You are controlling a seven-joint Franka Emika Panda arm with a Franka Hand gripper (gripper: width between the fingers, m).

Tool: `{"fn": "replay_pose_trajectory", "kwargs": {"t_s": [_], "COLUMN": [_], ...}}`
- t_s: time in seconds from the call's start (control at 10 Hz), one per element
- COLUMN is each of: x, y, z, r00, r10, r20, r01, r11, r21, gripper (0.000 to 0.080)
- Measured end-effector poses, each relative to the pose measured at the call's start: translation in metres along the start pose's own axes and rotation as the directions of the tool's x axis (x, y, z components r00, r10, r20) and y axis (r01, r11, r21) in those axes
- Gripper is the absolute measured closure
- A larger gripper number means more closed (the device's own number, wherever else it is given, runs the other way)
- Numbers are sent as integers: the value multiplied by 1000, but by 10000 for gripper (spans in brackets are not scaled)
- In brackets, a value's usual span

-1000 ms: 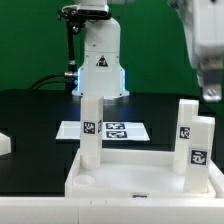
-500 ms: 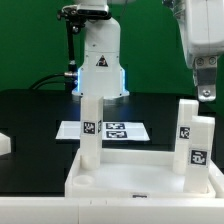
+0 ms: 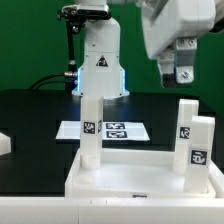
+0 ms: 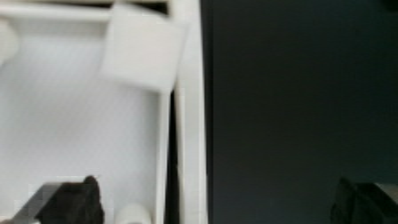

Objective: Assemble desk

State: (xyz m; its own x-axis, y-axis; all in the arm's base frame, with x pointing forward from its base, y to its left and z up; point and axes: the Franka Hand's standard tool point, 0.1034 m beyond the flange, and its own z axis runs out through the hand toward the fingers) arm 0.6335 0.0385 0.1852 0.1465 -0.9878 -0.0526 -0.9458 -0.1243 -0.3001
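hovering high above the desk top (image 3: pixel 140 178) and its three upright legs (image 3: pixel 91 130), the gripper (image 3: pixel 176 72) hangs with fingers spread, empty.

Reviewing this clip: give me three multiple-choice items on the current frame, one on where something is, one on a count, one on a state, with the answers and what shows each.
1. Where is the claw in the exterior view?
A. Gripping a standing leg
B. High above the desk, toward the view's right
C. Resting on the marker board

2. How many legs stand upright on the desk top?
A. One
B. Three
C. Five

3. What state is the claw in?
A. Open, holding nothing
B. Shut on a leg
C. Shut on the desk top

Answers:
1 B, it hangs in the air well above the parts.
2 B, one leg at the view's left, and two at the right, one leg behind the other leg.
3 A, the fingers stand apart with nothing between them.
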Motion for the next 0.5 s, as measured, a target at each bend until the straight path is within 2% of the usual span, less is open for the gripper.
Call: {"fn": "replay_pose_trajectory", "kwargs": {"t_s": [0.1, 0.5], "x": [6, 6], "y": [1, 3], "z": [-3, -1], "r00": [999, 945], "r10": [-53, -326], "r20": [-1, -2], "r01": [53, 326], "r11": [999, 945], "r21": [3, -3], "gripper": [150, 150]}}
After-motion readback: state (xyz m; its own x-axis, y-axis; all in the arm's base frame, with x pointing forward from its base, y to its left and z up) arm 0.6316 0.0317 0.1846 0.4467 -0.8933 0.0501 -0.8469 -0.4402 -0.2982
